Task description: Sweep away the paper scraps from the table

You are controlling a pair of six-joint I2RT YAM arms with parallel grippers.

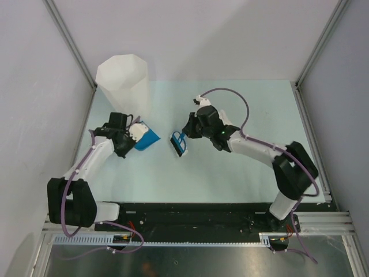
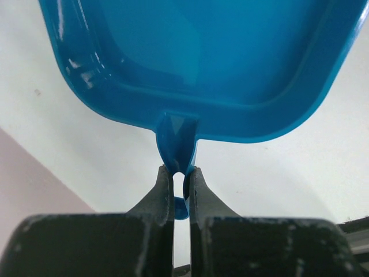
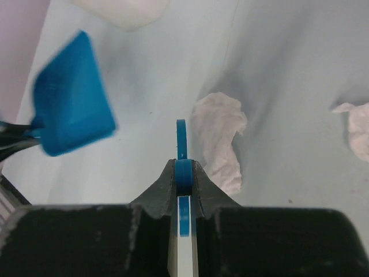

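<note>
Two paper scraps [image 3: 219, 141] [image 3: 354, 130], one blue dustpan [image 1: 147, 139], one brush [image 1: 179, 144], one white bin [image 1: 122, 81]

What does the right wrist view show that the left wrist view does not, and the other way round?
Only the right wrist view: two paper scraps, the white bin, and the right gripper shut on a thin blue tool. Only the left wrist view: the left gripper clamping the handle of the blue dustpan, close up. Both: that dustpan.
</note>
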